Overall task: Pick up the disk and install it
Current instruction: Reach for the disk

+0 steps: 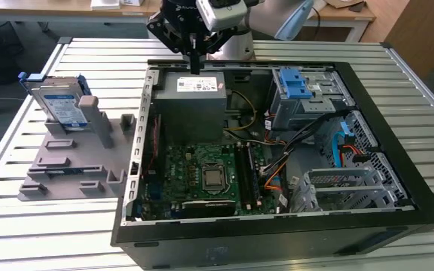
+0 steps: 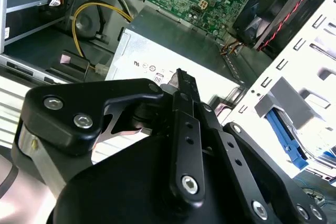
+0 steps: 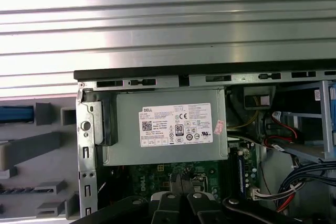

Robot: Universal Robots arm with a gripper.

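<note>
A slatted metal table [image 1: 36,226] carries an open computer case [image 1: 277,244] and, at the exterior view's left, a grey holder [image 1: 66,164]. The gripper [image 1: 195,69] hovers just above the power supply [image 1: 194,101], its fingers pressed together and holding nothing. The disk [image 1: 57,104] stands on edge in the holder, well apart from the gripper. Its labelled face is turned toward the exterior camera and its long axis is roughly upright.

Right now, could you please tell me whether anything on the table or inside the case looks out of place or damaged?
Nothing stands out. The disk stands on edge in its grey holder beside the open computer case, and the claw hangs empty above the power supply.
</note>
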